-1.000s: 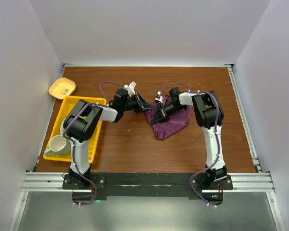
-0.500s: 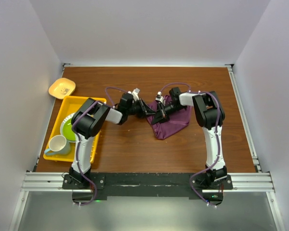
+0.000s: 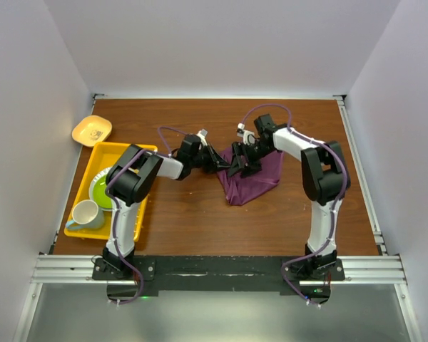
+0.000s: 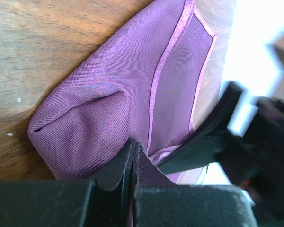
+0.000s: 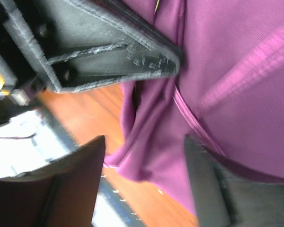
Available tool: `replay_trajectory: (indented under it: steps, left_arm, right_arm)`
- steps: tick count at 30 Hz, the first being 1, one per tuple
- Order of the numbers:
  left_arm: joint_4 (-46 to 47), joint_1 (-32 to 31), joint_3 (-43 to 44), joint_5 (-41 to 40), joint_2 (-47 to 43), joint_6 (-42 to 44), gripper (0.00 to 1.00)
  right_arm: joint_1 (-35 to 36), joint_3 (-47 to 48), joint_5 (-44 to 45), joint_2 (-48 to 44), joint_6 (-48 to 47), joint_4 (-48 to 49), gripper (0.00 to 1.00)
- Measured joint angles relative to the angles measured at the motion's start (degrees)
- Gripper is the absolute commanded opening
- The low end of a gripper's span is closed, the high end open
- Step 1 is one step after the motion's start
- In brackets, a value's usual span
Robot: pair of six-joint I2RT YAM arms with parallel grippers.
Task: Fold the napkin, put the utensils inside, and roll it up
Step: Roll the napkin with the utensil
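Observation:
The plum-purple napkin (image 3: 257, 178) lies rumpled on the wooden table right of centre. My left gripper (image 3: 220, 164) reaches in from the left and is shut on the napkin's left edge; in the left wrist view its jaws (image 4: 133, 147) are pressed together with the cloth (image 4: 99, 109) bunched at their tips. My right gripper (image 3: 240, 167) stands open over that same corner. In the right wrist view its fingers (image 5: 75, 184) spread wide either side of a hanging fold of napkin (image 5: 236, 71), touching nothing. The utensils are out of view.
A yellow basket (image 3: 139, 151) at the left holds a green plate (image 3: 100, 191) and a pale mug (image 3: 85, 212). A small yellow dish (image 3: 91, 130) sits behind it. White walls close in on three sides.
My right gripper has opened and let go of the napkin, and its arm has swung up and back. The left gripper came down onto the napkin's edge.

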Motion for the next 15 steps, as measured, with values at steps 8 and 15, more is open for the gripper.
replay_trajectory:
  steps: [8, 15]
  left_arm:
    - [-3.6, 0.0, 2.3, -0.3, 0.6, 0.0, 0.00]
    - [-4.4, 0.0, 3.0, 0.1, 0.9, 0.0, 0.00]
  right_arm:
    - [8.7, -4.0, 18.6, -13.2, -3.2, -3.4, 0.98]
    - [22.5, -12.8, 38.9, -14.9, -4.9, 0.7, 0.92]
